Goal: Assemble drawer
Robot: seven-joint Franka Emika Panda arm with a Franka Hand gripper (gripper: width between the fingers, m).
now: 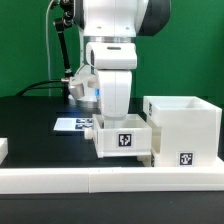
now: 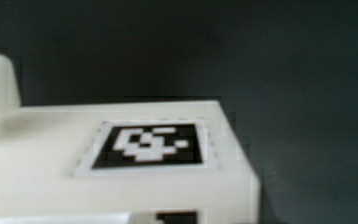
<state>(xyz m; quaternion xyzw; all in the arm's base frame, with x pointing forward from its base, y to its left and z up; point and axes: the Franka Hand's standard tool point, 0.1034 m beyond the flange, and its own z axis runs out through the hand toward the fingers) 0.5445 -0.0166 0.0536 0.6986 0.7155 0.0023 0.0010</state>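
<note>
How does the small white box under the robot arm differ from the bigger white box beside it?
The small white box is lower and narrower, while the bigger white box stands taller. The small box sits directly below the robot arm, which hides part of its top. The bigger box stands free at the exterior view's right, with its open top showing. Both are white, and each carries a black-and-white marker tag on its front face.

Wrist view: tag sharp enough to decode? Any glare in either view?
Wrist view: soft throughout, the tag has fuzzy edges, and the white part under it looks slightly washed out. Exterior view: sharper, evenly lit, with the white drawer box bright against the dark table and no hard glare.
</note>
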